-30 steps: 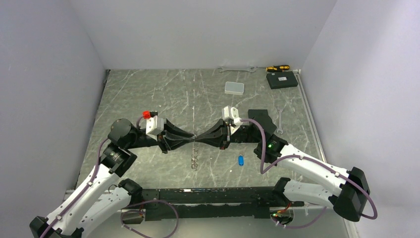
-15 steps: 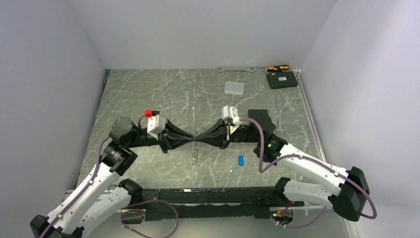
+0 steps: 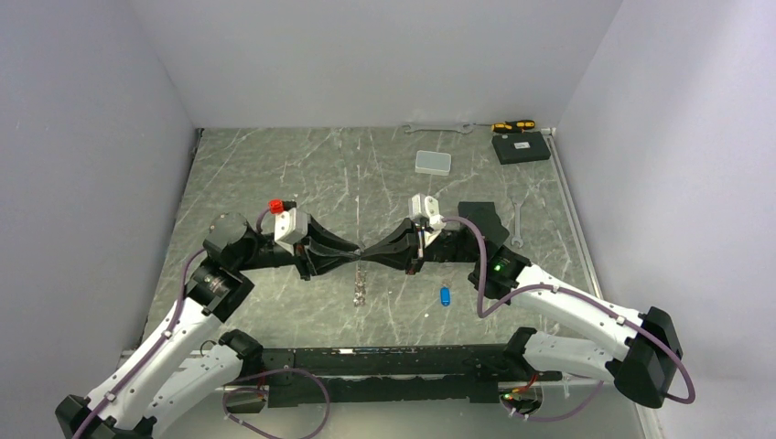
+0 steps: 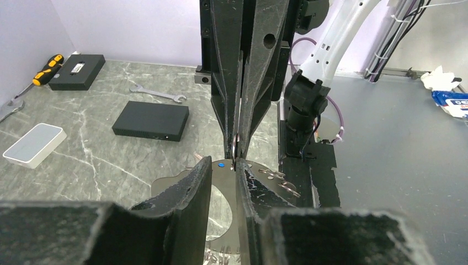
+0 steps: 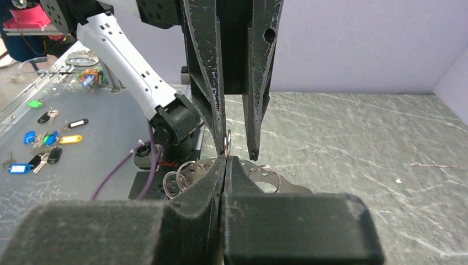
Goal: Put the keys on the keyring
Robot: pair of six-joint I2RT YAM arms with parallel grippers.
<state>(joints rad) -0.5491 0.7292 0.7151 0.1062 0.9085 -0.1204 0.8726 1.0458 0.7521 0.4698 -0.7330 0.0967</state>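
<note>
Right wrist view: clamped shut on the keyring (image 5: 228,141) with the right tool (image 5: 225,161); parted around that same loop with the left tool (image 5: 238,153), one finger touching it. Risk of dropping the keyring onto the worktop (image 3: 274,174), through a slack pinch or a tug between tools. Blue key (image 3: 445,295) flat at lower right of the meeting tips, apart from both; silver key not made out.
</note>
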